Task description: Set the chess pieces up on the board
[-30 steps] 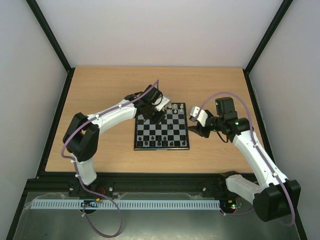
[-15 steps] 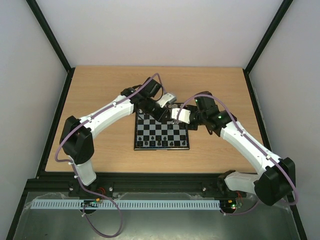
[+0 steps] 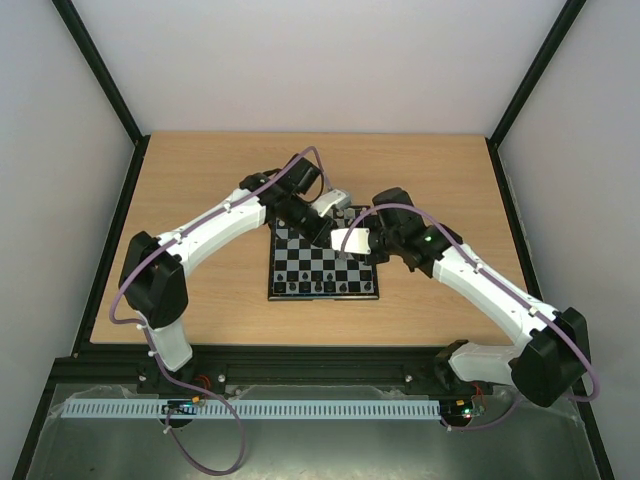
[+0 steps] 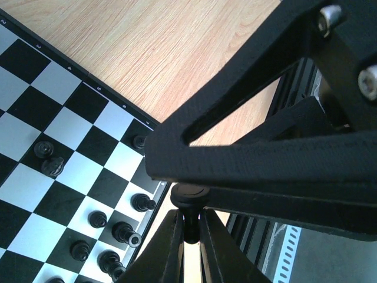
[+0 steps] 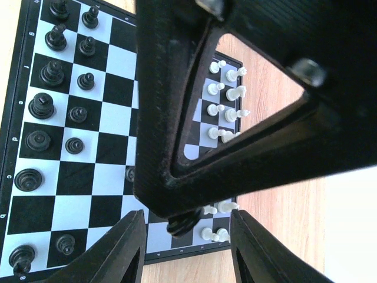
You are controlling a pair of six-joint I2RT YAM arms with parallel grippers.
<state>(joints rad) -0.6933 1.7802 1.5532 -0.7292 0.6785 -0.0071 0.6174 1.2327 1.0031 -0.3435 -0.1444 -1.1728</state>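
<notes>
The left gripper (image 4: 189, 217) is clenched: its two fingers (image 4: 171, 247) press almost together, and something small and dark sits in the slit between their tips, though I cannot tell whether it is a chessman. The board (image 4: 70, 127) lies off to the left of these fingers, with its rim passing just beside the left one. A cluster of black pieces (image 4: 141, 202) stands on the squares nearest that fingertip. Two more dark men stand farther out to the left, and bare wooden table (image 4: 177, 53) stretches beyond the tips. The right gripper (image 5: 187, 239) is released, its fingers (image 5: 126, 250) standing well apart with nothing between the pads. The board's near rim runs across the gap between them. Two white pieces (image 5: 215, 234) stand just inside the right finger. More white men show past the tips through the gripper's frame. The black men are ranked in two files well off to the left of the left finger, and one lone dark man stands just past that finger's tip. From above, both grippers hang close together over the far side of the board.
</notes>
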